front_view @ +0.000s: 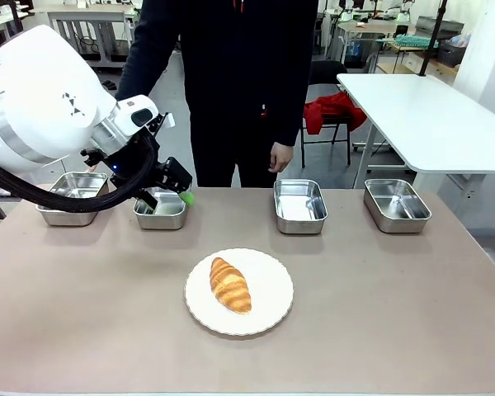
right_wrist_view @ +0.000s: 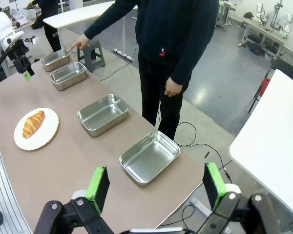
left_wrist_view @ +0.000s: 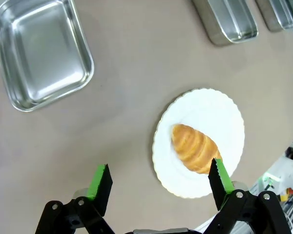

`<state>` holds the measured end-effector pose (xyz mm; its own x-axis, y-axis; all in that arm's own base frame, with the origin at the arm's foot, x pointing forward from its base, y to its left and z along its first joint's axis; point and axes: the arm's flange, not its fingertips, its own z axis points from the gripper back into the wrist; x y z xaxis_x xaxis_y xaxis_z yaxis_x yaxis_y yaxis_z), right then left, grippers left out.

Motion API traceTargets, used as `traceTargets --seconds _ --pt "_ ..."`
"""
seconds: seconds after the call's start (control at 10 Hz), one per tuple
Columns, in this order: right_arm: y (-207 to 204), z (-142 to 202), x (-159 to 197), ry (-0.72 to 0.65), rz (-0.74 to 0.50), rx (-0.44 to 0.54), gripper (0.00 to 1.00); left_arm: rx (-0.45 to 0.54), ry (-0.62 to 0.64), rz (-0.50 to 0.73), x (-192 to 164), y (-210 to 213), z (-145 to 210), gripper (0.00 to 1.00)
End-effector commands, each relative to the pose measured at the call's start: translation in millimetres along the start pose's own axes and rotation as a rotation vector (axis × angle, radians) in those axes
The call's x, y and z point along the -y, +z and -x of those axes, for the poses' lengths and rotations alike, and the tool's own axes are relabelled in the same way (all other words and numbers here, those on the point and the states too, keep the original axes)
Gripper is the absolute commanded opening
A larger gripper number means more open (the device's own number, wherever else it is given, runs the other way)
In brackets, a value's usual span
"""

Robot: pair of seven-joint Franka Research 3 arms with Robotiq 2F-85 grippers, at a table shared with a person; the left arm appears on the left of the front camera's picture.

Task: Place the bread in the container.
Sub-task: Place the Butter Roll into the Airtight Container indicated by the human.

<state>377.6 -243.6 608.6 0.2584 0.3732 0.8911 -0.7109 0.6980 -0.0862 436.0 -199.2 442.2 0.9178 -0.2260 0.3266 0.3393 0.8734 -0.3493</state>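
Note:
The bread (front_view: 229, 285), a golden-brown croissant, lies on a round white plate (front_view: 268, 289) at the table's middle front. Four alike steel containers stand in a row at the far side: (front_view: 73, 216), (front_view: 161, 219), (front_view: 299, 206), (front_view: 396, 205). My left gripper (front_view: 172, 196) hangs open above the table on the near side of the second one from the left, holding nothing. In the left wrist view my left gripper (left_wrist_view: 159, 168) looks down on the bread (left_wrist_view: 195, 147) and three containers (left_wrist_view: 41, 53). My right gripper (right_wrist_view: 156, 171) is open and empty, high over the table's right end, far from the bread (right_wrist_view: 33, 123).
A person in dark clothes stands at the far side. One hand (right_wrist_view: 80, 44) reaches to the farthest container (right_wrist_view: 55, 59) in the right wrist view; the other hand (front_view: 280, 157) hangs by the table edge. A white table (front_view: 429, 115) stands behind on the right.

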Motion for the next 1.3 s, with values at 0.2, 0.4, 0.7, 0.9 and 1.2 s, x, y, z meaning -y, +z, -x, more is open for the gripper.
traceTargets --seconds 0.2,0.4,0.7,0.9,1.2 --pt "-0.2 -1.5 -0.5 0.004 -0.003 0.005 1.00 -0.029 0.049 -0.060 34.6 -17.1 9.6 1.00" --pt "-0.2 -1.5 -0.5 0.004 -0.003 0.005 1.00 -0.044 0.198 -0.158 95.0 -33.1 23.8 1.00" --pt "-0.2 -1.5 -0.5 0.004 -0.003 0.005 1.00 -0.093 0.410 -0.250 132.4 -60.8 40.5 1.00" --pt "-0.2 -1.5 -0.5 0.004 -0.003 0.005 1.00 -0.089 0.548 -0.308 153.6 -87.6 52.4 1.00" --pt "-0.2 -1.5 -0.5 0.004 -0.003 0.005 1.00 -0.114 0.637 -0.319 144.4 -129.0 57.5 1.00"
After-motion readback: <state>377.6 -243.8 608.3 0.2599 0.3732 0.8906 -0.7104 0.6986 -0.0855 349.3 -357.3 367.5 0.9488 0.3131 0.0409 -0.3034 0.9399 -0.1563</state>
